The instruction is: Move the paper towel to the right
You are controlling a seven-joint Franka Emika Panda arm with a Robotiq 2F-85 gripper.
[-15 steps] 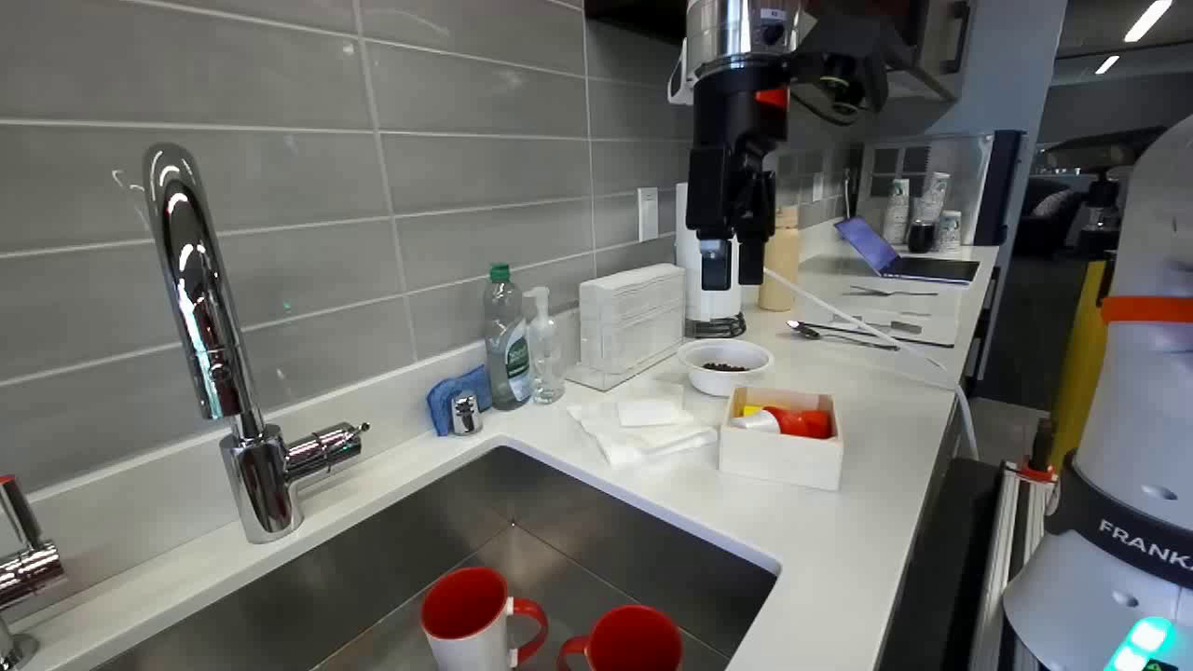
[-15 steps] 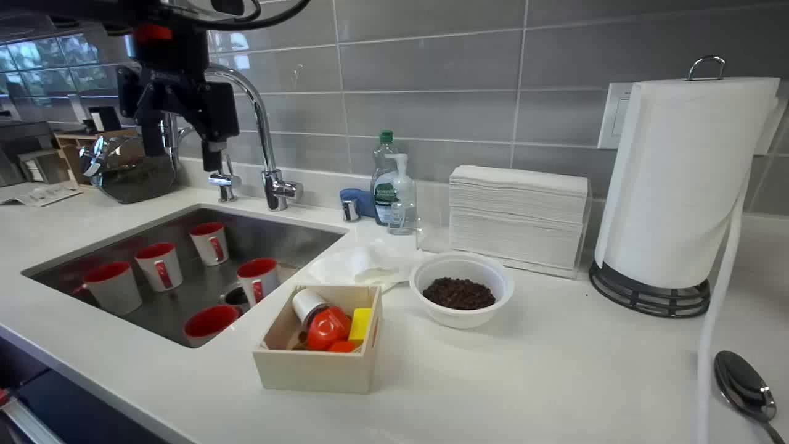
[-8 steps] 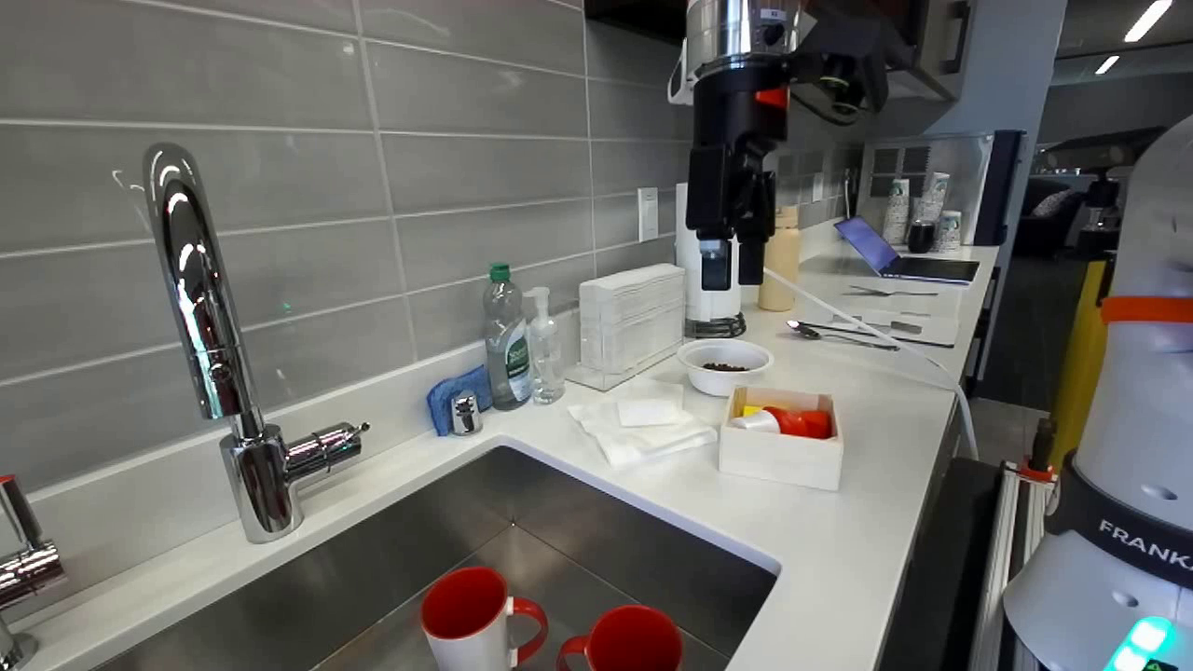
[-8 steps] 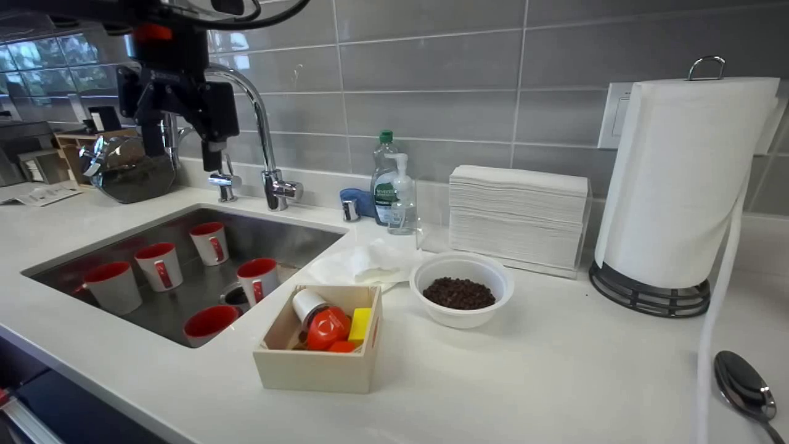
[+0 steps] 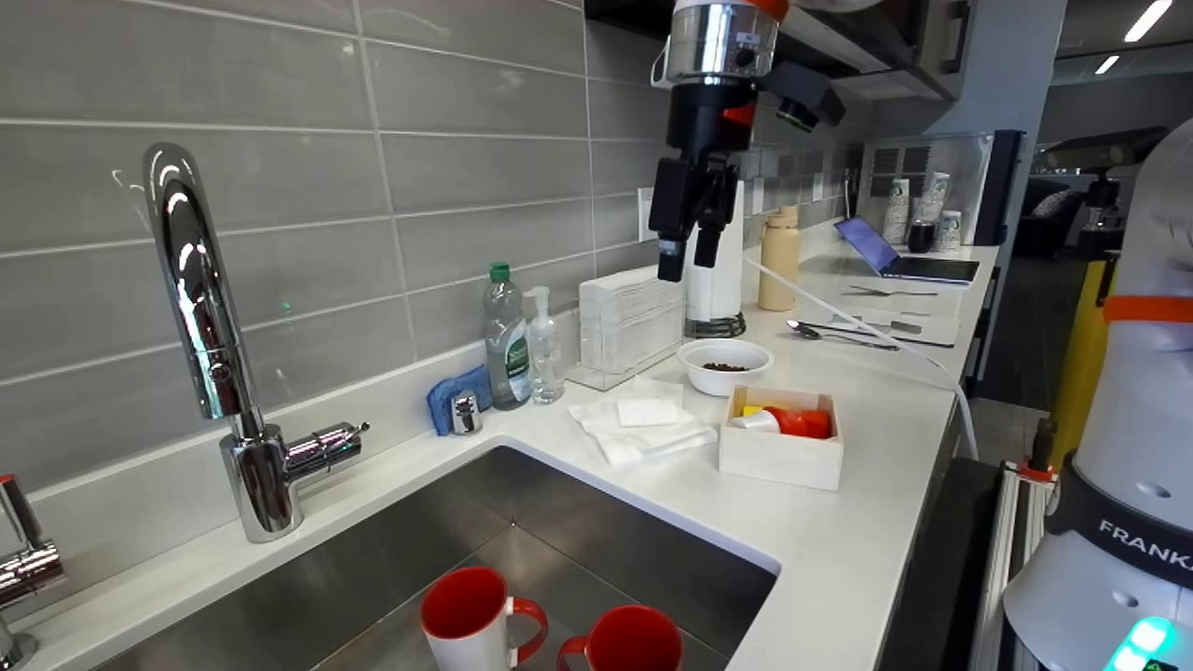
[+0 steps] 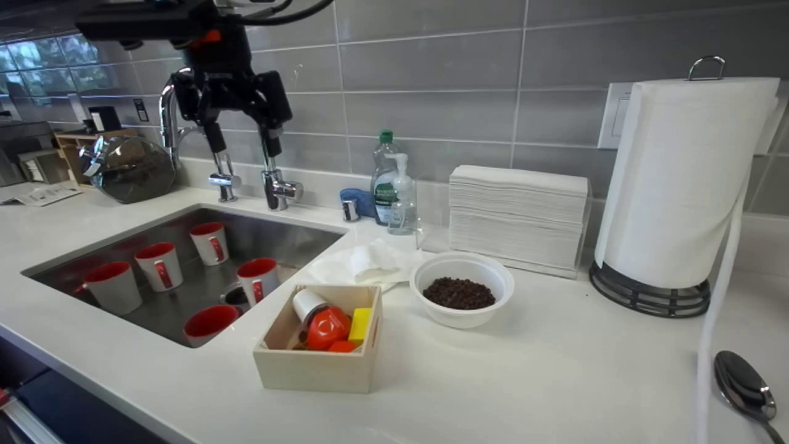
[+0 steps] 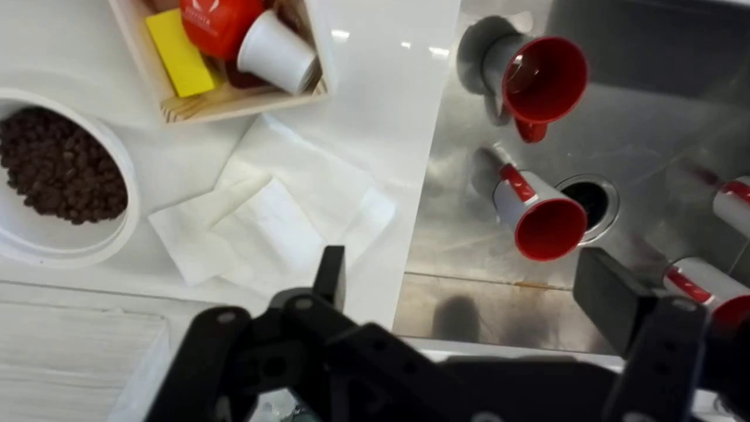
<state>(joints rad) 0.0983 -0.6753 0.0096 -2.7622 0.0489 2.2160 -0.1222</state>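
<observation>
The paper towel [image 5: 643,433] is a crumpled, loosely folded white sheet lying flat on the counter beside the sink corner. In an exterior view [image 6: 365,264] it lies behind the wooden box and left of the white bowl. The wrist view shows it [image 7: 281,217] left of the sink edge, its lower right part close to one finger in the picture. My gripper [image 5: 688,253] is open and empty, well above the counter. It also shows above the sink area in an exterior view [image 6: 243,140]. In the wrist view the fingers [image 7: 469,281] are wide apart with nothing between them.
A wooden box [image 6: 314,373] with small items and a white bowl [image 6: 462,317] of dark beans stand close to the towel. Behind are a napkin stack [image 6: 518,219], soap bottles [image 6: 394,194] and a paper roll [image 6: 684,185]. The sink [image 7: 451,234] holds several red-and-white mugs.
My gripper has tilted and moved toward the tiled wall in the last half second, leftward in one picture and rightward in the opposite picture. The paper towel and other objects have not moved.
</observation>
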